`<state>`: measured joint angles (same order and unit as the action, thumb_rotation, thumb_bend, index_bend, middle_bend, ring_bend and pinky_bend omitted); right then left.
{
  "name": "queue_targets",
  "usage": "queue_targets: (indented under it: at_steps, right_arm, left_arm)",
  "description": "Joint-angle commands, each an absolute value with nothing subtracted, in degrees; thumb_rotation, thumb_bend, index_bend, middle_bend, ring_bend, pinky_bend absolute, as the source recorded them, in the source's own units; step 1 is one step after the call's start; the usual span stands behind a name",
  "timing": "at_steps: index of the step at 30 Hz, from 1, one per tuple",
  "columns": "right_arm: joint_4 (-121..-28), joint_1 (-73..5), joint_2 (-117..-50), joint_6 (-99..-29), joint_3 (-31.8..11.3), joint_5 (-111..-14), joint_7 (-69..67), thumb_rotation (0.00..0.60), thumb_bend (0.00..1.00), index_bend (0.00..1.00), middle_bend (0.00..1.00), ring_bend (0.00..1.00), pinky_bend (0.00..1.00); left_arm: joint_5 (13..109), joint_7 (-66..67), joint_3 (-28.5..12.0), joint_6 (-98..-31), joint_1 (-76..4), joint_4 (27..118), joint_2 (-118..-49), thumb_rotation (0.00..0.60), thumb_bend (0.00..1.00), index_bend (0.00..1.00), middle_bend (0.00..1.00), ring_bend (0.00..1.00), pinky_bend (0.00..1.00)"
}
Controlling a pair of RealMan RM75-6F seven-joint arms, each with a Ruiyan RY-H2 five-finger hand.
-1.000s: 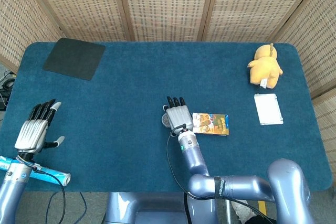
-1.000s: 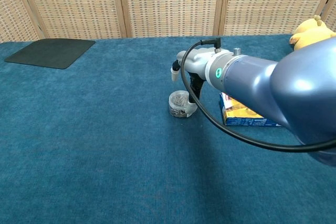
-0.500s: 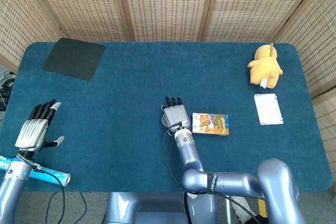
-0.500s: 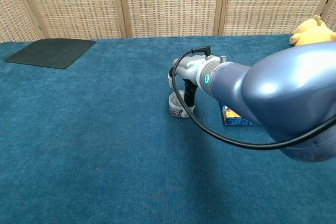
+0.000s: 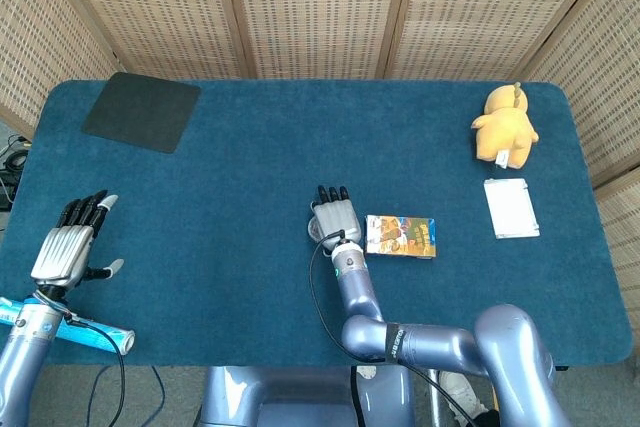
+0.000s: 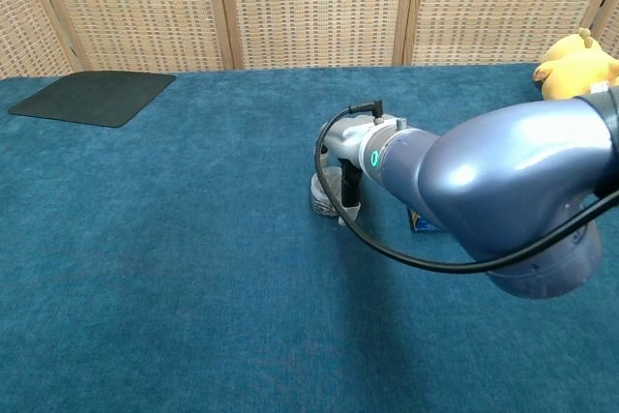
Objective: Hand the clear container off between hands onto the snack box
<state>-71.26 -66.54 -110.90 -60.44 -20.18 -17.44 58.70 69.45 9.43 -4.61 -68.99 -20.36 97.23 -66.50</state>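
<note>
The clear container (image 6: 325,192), a small round tub with dark contents, stands on the blue cloth; the head view shows only its left rim (image 5: 313,228) beside my right hand. My right hand (image 5: 336,217) lies low over it with fingers stretched out. In the chest view its dark fingers (image 6: 350,186) reach down against the container's right side, and I see no closed grip. The snack box (image 5: 401,235) lies flat just right of that hand, mostly hidden by the arm in the chest view. My left hand (image 5: 68,247) hovers far off at the table's left edge, fingers apart and empty.
A black mat (image 5: 141,110) lies at the far left corner. A yellow plush toy (image 5: 505,125) and a white packet (image 5: 511,208) sit at the right side. Wicker screens close off the back.
My right arm has sunk lower and the hand has settled closer over the container. The container, snack box and left hand have stayed where they were.
</note>
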Motion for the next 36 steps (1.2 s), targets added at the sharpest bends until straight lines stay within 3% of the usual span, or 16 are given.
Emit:
queue_targets:
  at_steps: [1,9,26,36]
  right_arm:
    - [-70.7,-66.6,-111.3,-60.4,-20.1,-17.8,58.5,0.6,0.0,0.46,0.0,0.0,0.05]
    - [-71.4,-66.4,-111.5,-61.5,-20.1,-19.4,58.0,0.6,0.0,0.59,0.03,0.0,0.07]
    - [-73.7,-66.2,-110.6,-63.4,-20.2,-20.0,59.6,0.6,0.0,0.63,0.04,0.0,0.07]
    - [-79.1,-65.8,-106.8,-67.1,-21.4,-21.1,60.8,0.6,0.0,0.63,0.04,0.0,0.07]
  left_arm:
    - [69.1,9.6,-4.7,-68.7,-20.4,97.2,-66.5,0.6,0.24,0.0,0.0,0.0,0.0]
    - [69.1,9.4,-4.9,-68.2,-20.4,97.4,-66.3,0.6,0.24,0.0,0.0,0.0,0.0]
    - [69.7,9.1,-5.0,-68.0,-20.2,97.6,-66.1,0.6,0.24,0.0,0.0,0.0,0.0]
    - [69.7,9.6,-5.1,-68.3,-19.9,97.9,-65.9,0.6,0.24,0.0,0.0,0.0,0.0]
